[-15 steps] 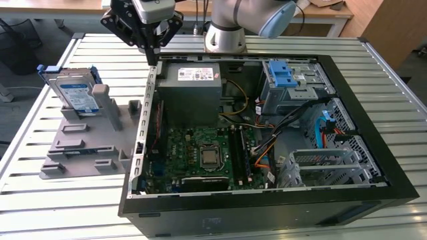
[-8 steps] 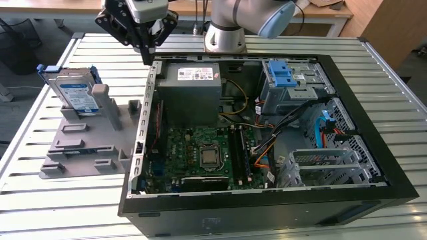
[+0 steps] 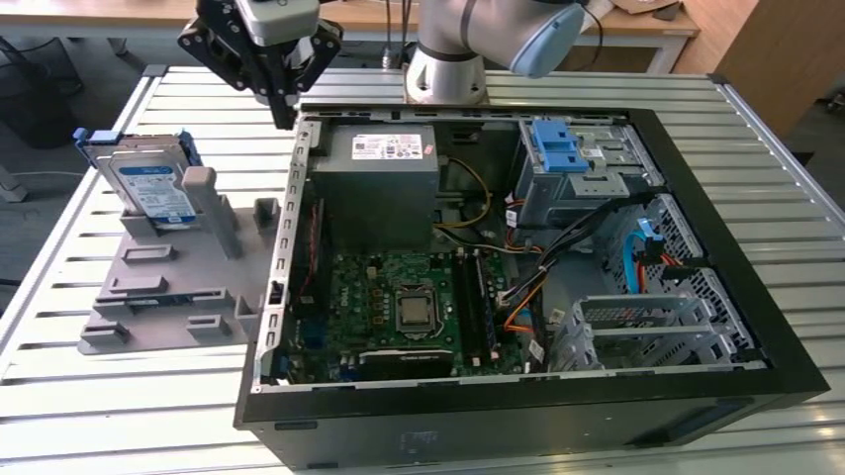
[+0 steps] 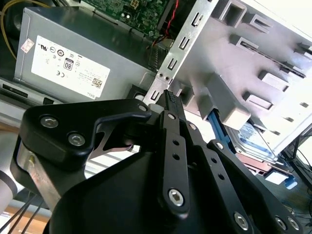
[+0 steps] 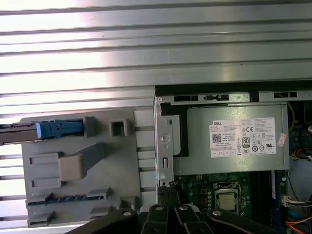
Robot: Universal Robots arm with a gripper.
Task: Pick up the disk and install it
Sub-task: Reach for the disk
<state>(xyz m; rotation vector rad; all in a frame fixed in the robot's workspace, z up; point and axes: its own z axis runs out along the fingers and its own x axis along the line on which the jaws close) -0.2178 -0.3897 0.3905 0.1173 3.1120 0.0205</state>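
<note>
Tool (image 3: pixel 283 111): fingers drawn together to a narrow point with nothing between them, so it is empty. It hangs over the computer case (image 3: pixel 528 435), at the wall edge beside the power supply (image 3: pixel 383 168). Both wrist views put the fingertips just above that metal edge.

Stage, as judged: early. Nothing is picked up and nothing installed.

The disk (image 3: pixel 148 188) stands upright on edge in the grey holder (image 3: pixel 158 297) on the worktop (image 3: pixel 79 426). That is outside the case, to its left in the exterior view. The disk is well apart from the tool, with no contact. The first wrist view shows it edge-on, with its blue frame toward the case wall.
</note>
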